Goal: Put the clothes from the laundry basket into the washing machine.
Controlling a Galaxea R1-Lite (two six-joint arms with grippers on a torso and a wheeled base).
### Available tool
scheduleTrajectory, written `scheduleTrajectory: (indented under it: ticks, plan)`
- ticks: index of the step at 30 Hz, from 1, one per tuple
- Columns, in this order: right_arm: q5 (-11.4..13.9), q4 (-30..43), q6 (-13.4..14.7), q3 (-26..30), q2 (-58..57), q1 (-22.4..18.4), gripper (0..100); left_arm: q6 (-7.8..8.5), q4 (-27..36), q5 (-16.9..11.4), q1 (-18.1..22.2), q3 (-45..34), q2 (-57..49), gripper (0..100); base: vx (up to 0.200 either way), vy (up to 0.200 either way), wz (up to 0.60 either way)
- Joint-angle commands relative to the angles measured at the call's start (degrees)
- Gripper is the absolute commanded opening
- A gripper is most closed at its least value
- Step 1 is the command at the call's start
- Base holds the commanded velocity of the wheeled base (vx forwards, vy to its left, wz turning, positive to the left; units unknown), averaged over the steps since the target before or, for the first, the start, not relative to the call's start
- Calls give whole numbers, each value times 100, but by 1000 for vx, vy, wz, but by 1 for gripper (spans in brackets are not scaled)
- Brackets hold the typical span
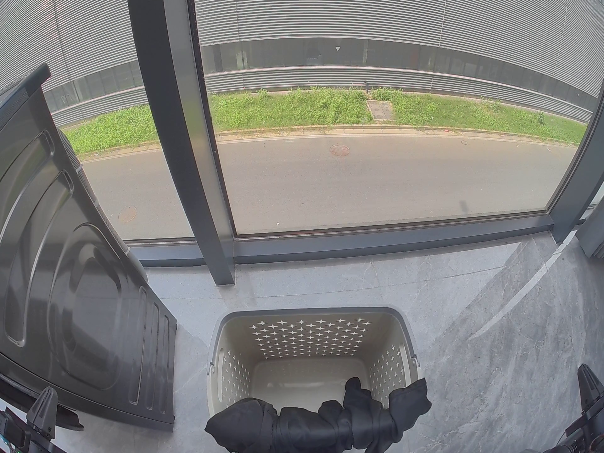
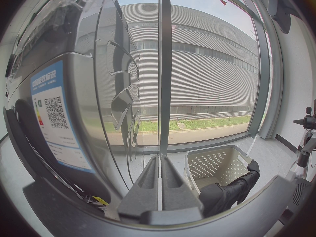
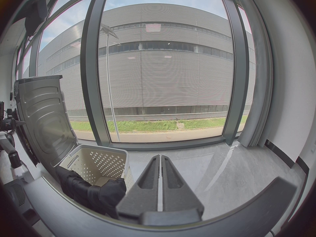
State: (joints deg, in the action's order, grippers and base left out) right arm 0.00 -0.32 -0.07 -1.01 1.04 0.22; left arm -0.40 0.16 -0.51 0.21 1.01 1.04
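Observation:
A beige laundry basket (image 1: 311, 331) stands on the grey floor before the window. A black garment (image 1: 321, 419) lies draped over its near rim. The washing machine (image 1: 75, 284), dark grey, stands to the left of the basket. In the left wrist view the basket (image 2: 214, 160) and the garment (image 2: 230, 190) lie beyond my left gripper (image 2: 160, 156), which is shut with nothing in it, beside the washing machine (image 2: 65, 116). My right gripper (image 3: 160, 157) is shut and holds nothing; the basket (image 3: 98, 160) and garment (image 3: 92, 191) sit off to its side.
A dark window post (image 1: 182, 133) and a low sill run behind the basket. Bare marble floor (image 1: 503, 322) spreads to the right of the basket. A white wall (image 3: 293, 92) closes the right side.

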Motion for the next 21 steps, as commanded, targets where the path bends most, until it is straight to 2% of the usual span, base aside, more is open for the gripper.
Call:
scheduleTrajectory:
  ticks: [1, 10, 16, 21]
  plan:
    - [0, -3, -1, 101, -104, 4, 0, 5, 2, -2, -3, -101, -104, 0, 0, 0, 0]
    - [0, -3, -1, 101, -104, 4, 0, 5, 2, -2, 6, -101, -104, 0, 0, 0, 0]
    - [0, -3, -1, 101, -104, 4, 0, 5, 2, -2, -3, -101, -104, 0, 0, -200, 0]
    - [0, -3, -1, 101, -104, 4, 0, 5, 2, -2, -3, -101, -104, 0, 0, 0, 0]
